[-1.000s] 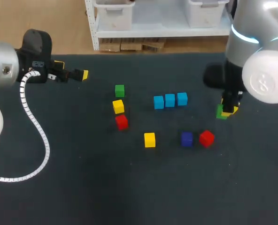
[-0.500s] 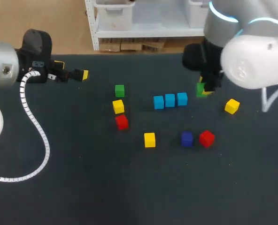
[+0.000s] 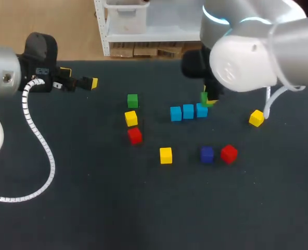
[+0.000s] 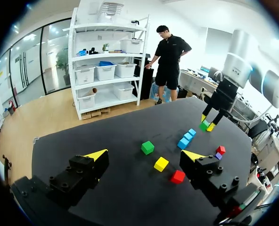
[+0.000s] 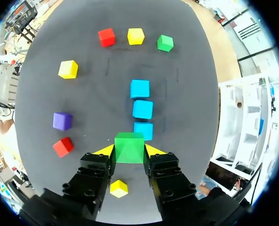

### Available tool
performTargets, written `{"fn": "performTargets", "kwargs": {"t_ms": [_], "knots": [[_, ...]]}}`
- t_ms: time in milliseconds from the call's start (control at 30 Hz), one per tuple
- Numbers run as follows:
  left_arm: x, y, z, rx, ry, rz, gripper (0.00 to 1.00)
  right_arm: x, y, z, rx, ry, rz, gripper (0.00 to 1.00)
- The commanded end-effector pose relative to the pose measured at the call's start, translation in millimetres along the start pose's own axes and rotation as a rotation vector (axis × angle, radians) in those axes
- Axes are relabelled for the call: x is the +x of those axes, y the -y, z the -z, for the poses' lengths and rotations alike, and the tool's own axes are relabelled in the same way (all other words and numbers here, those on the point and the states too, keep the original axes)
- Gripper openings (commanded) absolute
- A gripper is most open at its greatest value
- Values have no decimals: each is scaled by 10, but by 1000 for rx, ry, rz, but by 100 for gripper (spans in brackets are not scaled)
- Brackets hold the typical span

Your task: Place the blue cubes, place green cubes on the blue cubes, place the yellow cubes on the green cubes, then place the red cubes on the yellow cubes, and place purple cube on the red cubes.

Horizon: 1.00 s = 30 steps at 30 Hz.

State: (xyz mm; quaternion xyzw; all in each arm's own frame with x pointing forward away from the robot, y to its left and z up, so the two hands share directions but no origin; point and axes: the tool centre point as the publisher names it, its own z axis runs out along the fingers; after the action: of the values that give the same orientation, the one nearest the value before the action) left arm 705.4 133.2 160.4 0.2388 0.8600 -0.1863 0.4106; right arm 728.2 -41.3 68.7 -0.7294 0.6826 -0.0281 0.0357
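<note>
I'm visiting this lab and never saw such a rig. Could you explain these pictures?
Two robot arms stand at a table. One picture looks down from above; the two round ones come from cameras on the wrists. On the table lie three blue cubes in a row, plus a green cube, three yellow cubes, two red cubes and a purple cube. The right gripper holds a second green cube near the row's end; the left gripper is open and empty.

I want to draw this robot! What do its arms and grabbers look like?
The left arm is a silver tube with a black wrist and a white ribbed cable looping beside it. The right arm is round and pale grey with a glowing light ring. The left gripper and right gripper are black bolted blocks with bright yellow pointed tips.
</note>
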Motion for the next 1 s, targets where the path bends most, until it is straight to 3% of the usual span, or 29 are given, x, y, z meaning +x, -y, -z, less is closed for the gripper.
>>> {"fn": "performTargets", "kwargs": {"t_ms": [33,500,1000], "knots": [[20,-24,5,10,8,-2,100,-44,113,-56,-25,-6,1,0],[20,-24,5,10,8,-2,100,-230,154,-161,-28,-13,24,0],[20,-24,5,10,8,-2,100,-210,179,-297,-51,-6,-19,0]]}}
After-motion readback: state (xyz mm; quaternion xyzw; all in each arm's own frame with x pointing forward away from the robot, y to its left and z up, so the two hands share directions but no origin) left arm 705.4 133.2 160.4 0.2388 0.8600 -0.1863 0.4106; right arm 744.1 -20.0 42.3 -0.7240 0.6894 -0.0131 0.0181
